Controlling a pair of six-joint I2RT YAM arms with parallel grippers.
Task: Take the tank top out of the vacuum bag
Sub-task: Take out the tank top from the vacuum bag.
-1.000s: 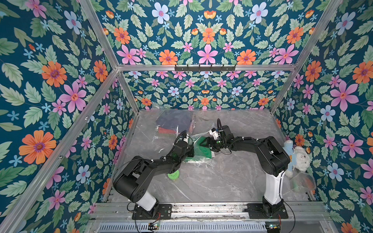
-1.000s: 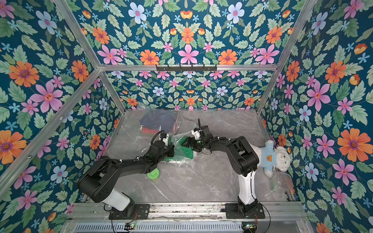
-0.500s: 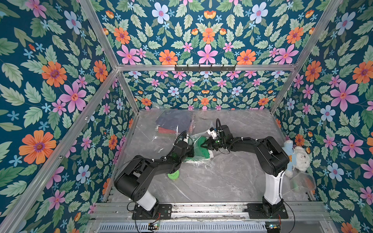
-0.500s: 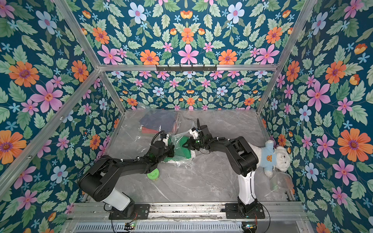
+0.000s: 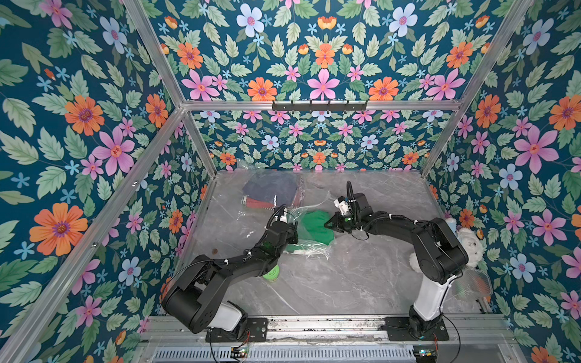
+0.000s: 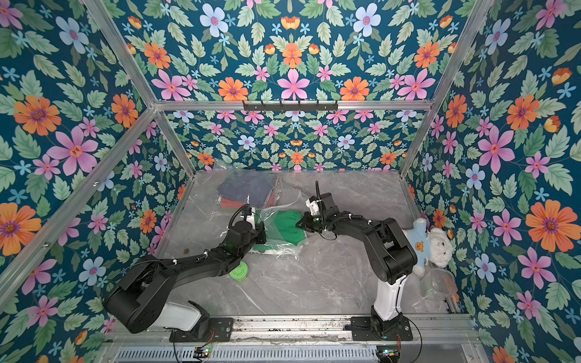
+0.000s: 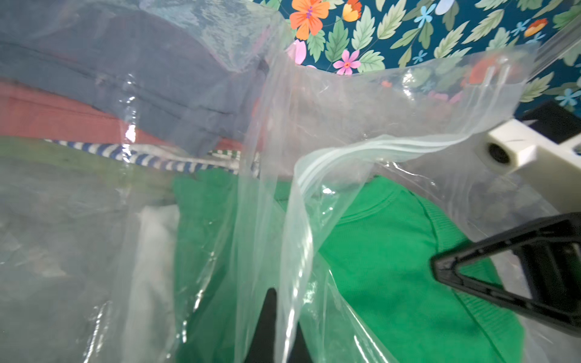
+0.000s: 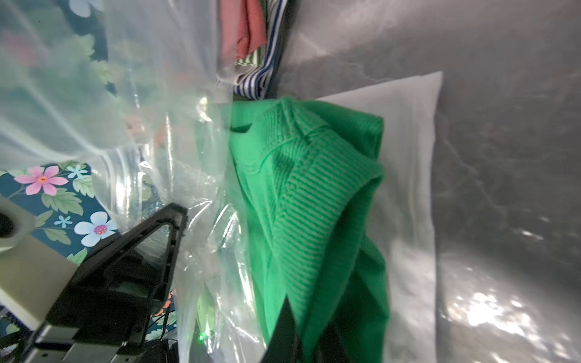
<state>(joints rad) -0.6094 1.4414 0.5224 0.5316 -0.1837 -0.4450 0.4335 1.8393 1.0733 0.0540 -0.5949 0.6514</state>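
Vacuum bag (image 5: 309, 248) lies mid-table, crumpled btwn both arms, w/ the green tank top (image 5: 316, 223) at its open mouth, partly under the plastic. Left gripper (image 7: 270, 314) is closed, pinching bag film on the bag's left side. Right gripper (image 8: 292, 327) is clamped on the tank top's ribbed fabric from the right.

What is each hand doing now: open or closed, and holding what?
The left hand is closed, pinching the clear bag.
The right hand is closed on the green tank top.
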